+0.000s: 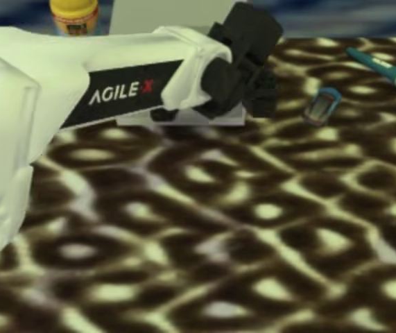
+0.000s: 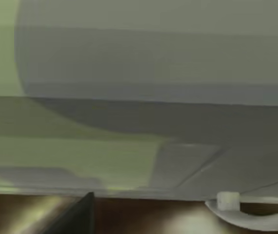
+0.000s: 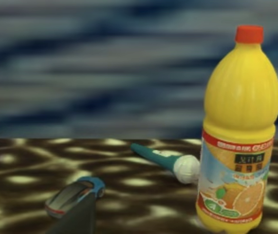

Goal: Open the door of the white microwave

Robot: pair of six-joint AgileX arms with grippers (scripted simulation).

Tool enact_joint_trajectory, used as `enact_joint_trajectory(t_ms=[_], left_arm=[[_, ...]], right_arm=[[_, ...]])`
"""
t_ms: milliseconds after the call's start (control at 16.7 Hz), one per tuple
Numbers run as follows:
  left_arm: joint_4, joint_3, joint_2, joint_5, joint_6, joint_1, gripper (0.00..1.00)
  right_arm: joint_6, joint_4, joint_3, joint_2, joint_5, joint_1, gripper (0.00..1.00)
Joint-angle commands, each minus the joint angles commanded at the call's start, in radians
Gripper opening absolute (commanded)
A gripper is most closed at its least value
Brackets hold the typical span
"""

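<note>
The left gripper (image 1: 250, 66) sits at about 12 o'clock on the table (image 1: 253, 229), pressed up against the front of the microwave (image 1: 177, 17). Its black body hides the fingers from above, and the left wrist view is filled by the door (image 2: 153, 63), its grey window and off-white frame very close, so whether the jaws are open or closed on anything I cannot tell. One dark fingertip (image 2: 78, 214) shows at that view's edge, over the brown table.

The left arm (image 1: 80, 83) reaches in from 9 o'clock, covering most of the microwave.

At about 1 o'clock lie a small blue device (image 1: 322, 105) and, farther out toward 2 o'clock, a teal tool with a white tip (image 1: 383, 68). A yellow juice bottle (image 3: 238, 131) stands near them in the right wrist view. The right gripper is out of the top view.
</note>
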Motion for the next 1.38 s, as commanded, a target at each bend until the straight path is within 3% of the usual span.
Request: enact_joint_trajectory(t_ms=[360,1140,1380], left_arm=[[0.047,0.024,0.056,0.014,0.021,0.023,1.00],[0.047,0.024,0.056,0.014,0.021,0.023,0.02],[0.047,0.024,0.056,0.014,0.021,0.023,0.00]], right_arm=[[0.000,0.000,0.000,0.000,0.000,0.000,1.00],[0.000,0.000,0.000,0.000,0.000,0.000,1.00],[0.000,0.000,0.000,0.000,0.000,0.000,1.00]])
